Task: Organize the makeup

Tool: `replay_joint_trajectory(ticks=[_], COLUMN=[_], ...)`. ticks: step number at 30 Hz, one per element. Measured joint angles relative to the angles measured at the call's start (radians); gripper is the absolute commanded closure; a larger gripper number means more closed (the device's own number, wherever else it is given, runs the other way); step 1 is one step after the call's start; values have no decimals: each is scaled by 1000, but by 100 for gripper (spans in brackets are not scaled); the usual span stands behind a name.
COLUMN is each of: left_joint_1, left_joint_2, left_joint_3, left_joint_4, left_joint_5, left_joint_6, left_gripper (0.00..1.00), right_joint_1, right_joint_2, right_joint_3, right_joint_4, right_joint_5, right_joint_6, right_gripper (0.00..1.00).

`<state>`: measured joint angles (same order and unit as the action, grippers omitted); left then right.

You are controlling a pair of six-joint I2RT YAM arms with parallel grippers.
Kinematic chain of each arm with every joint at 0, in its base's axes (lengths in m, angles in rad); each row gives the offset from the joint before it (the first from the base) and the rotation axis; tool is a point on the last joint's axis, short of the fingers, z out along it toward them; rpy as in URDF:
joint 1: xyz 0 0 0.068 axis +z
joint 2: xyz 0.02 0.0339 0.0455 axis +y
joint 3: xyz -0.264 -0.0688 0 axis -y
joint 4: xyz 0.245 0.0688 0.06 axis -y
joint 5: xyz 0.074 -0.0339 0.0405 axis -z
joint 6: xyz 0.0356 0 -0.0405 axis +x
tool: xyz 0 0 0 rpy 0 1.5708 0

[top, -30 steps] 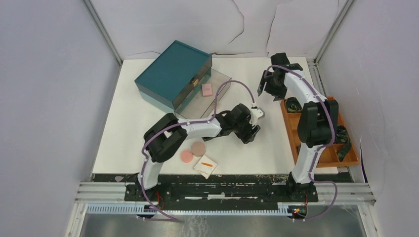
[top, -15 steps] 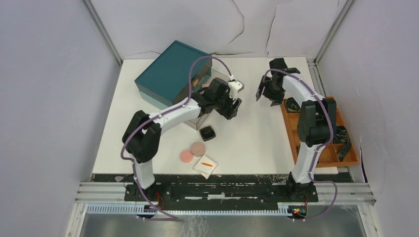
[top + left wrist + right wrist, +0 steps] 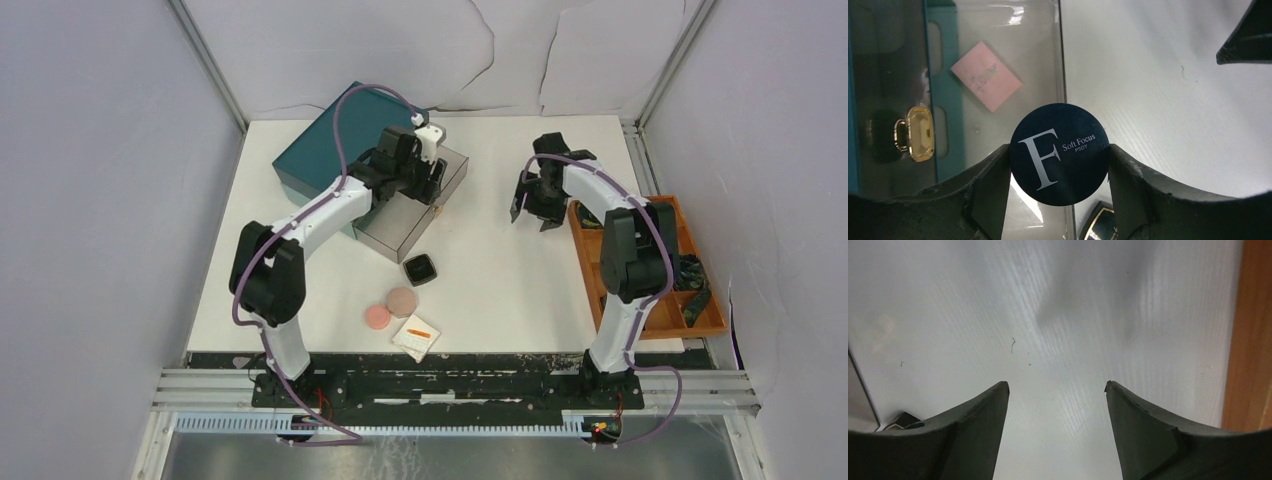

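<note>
The left hand [image 3: 418, 178] has swung in the last second from low over the middle of the table [image 3: 500, 290] back to the clear drawer [image 3: 395, 235] pulled out of the teal box [image 3: 320, 160]. It is clamped on the tin [image 3: 1058, 154], one finger on each side of the rim. The tin hangs over the drawer's right-hand wall, partly above the drawer floor and partly above bare table. The pink square [image 3: 986, 76] already lies in the drawer, ahead of the hand and to its left. I judge this to be the carry just before a drop: a small shift left should put the tin wholly over the drawer before the fingers let go. With the arm gone from the middle, the compact [image 3: 421, 269] now shows on the table behind the hand. The dark gold-edged corner under the tin in the wrist view is probably that compact, though too little shows to be sure. Further behind, the discs [image 3: 401, 300], the pad [image 3: 416, 337] and the stick [image 3: 419, 332] on it lie where they lay, so most of the makeup is yet to be put away. The right hand [image 3: 1056, 385] has drifted a little away from the tray [image 3: 1248, 340] at its right and hovers over bare table, jaws apart and nothing between them.
</note>
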<state>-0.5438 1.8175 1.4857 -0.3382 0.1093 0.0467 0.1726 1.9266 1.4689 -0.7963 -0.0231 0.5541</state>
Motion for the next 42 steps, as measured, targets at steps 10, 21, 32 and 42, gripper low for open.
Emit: replay_joint_trajectory(ticks=[10, 21, 32, 42], left_joint_1=[68, 85, 87, 98], left_joint_2=[19, 90, 24, -255], left_joint_3=[-43, -53, -85, -93], left_joint_4=[14, 18, -21, -64], left_joint_5=[-94, -84, -100, -128], left_joint_6=[-2, -16, -31, -43], left_gripper=[52, 2, 4, 5], right_joint_1=[121, 270, 431, 619], right_joint_2=[-28, -83, -94, -50], right_joint_3=[-3, -3, -3, 44], right_joint_4=[-10, -29, -9, 47], right_joint_5=[-7, -33, -67, -50], right_joint_6=[-41, -123, -186, -210], right_gripper=[23, 21, 21, 20])
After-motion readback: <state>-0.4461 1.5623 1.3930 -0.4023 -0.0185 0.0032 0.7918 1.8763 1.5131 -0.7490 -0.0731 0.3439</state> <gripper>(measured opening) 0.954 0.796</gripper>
